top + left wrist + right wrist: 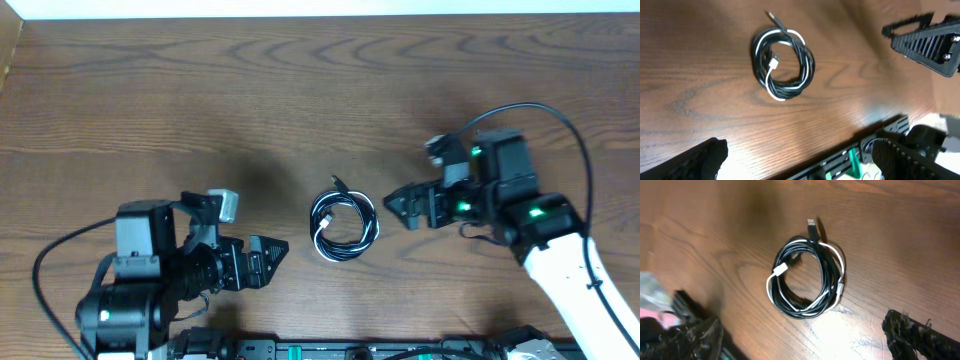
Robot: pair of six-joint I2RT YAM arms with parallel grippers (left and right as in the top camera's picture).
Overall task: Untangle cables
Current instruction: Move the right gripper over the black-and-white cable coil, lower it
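On the wooden table [300,90], wound into one small ring: the cables [344,226], black and white together (black plug end [811,224] sticking out at the ring's far side). Left of the ring, apart from it: left gripper [268,262], fingers spread, empty. Right of the ring, near it: right gripper [398,207], likewise spread wide, holding nothing.

Black left end effector [272,262], white right forearm [565,275], green lights [537,212]

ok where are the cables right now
In the overhead view the coiled cables lie between the left tool and the right tool, nearer the right one, touching neither.
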